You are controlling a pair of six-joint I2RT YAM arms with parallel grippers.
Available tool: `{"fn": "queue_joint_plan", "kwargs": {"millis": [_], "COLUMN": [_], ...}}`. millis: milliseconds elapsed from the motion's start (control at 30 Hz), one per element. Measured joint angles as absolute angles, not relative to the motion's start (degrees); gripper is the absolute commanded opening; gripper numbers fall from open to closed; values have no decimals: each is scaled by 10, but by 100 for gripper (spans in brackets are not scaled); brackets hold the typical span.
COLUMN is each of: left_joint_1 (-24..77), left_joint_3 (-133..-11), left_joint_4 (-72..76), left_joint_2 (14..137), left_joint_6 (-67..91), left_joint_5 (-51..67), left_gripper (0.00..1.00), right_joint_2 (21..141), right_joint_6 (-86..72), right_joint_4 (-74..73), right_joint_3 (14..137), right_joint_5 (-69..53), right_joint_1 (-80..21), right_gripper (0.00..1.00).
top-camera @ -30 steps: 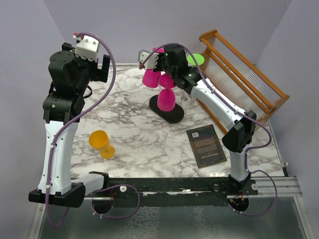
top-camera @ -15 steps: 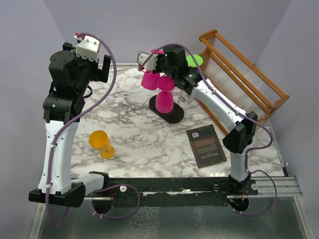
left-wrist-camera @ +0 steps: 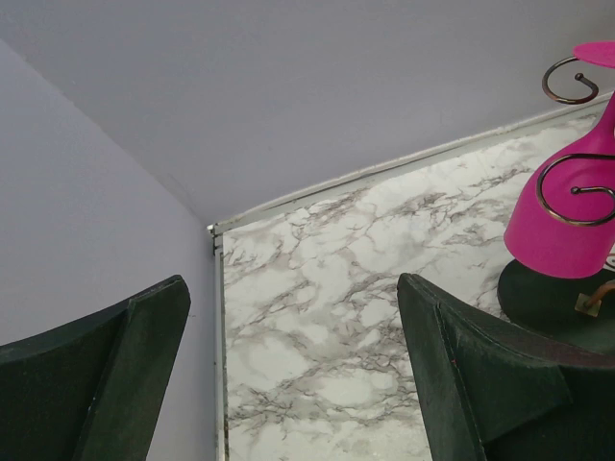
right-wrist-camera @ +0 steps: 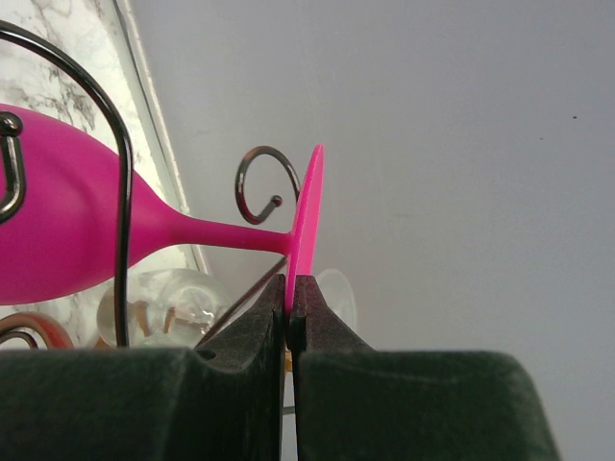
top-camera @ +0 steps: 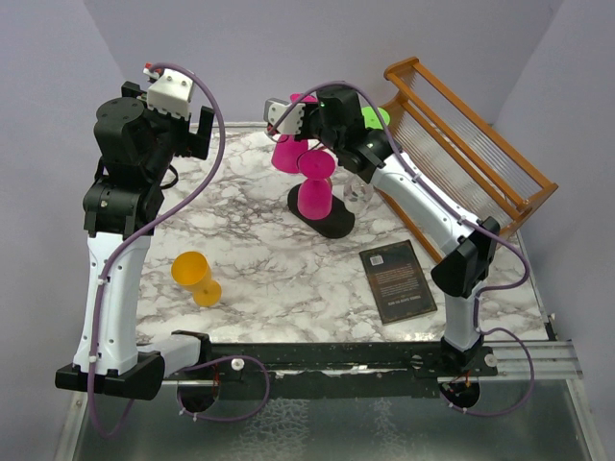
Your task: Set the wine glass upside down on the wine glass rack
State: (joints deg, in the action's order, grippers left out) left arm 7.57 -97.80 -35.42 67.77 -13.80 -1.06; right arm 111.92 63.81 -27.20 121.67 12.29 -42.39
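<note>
Pink wine glass [right-wrist-camera: 67, 240], foot clamped in right fingers [right-wrist-camera: 255, 331], sits amid wire rack [right-wrist-camera: 123, 192] curls, clear glass [right-wrist-camera: 173, 300] behind; left fingers [left-wrist-camera: 461, 375] apart.

The pink wine glass [right-wrist-camera: 67, 230] has its foot rim clamped edge-on in the right pincer [right-wrist-camera: 291, 298], stem and bowl extending sideways from it. A curl of the dark wire rack [right-wrist-camera: 122, 240] sits just beyond the pincer tips, beside the stem.
</note>
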Motion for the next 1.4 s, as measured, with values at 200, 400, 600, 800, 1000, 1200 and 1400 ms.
{"fn": "queue_joint_plan", "kwargs": {"millis": [200, 400, 600, 800, 1000, 1200, 1400], "left_joint_1": [76, 76, 76, 76, 76, 76, 76], "left_joint_3": [-978, -978, -978, -978, -978, -978, -978], "left_joint_4": [-354, -354, -354, -354, -354, -354, -354], "left_joint_2": [678, 678, 678, 678, 678, 678, 678], "left_joint_6": [-139, -139, -139, -140, -140, -141, -141], "left_joint_5": [-9, -8, -8, -7, -6, -5, -5], "left_gripper": [92, 92, 92, 92, 92, 92, 92], "right_joint_2": [1113, 1113, 1120, 1144, 1184, 1194, 1206], "right_joint_6": [659, 679, 693, 703, 714, 720, 726], "right_joint_4": [-270, -269, -269, -263, -256, -252, -241], "right_joint_3": [1217, 1217, 1226, 1247, 1287, 1293, 1312], "right_joint_5": [126, 143, 164, 183, 200, 203, 203], "right_joint_1": [-424, -424, -424, -424, -423, -423, -423], "right_gripper": [1, 1, 1, 1, 1, 1, 1]}}
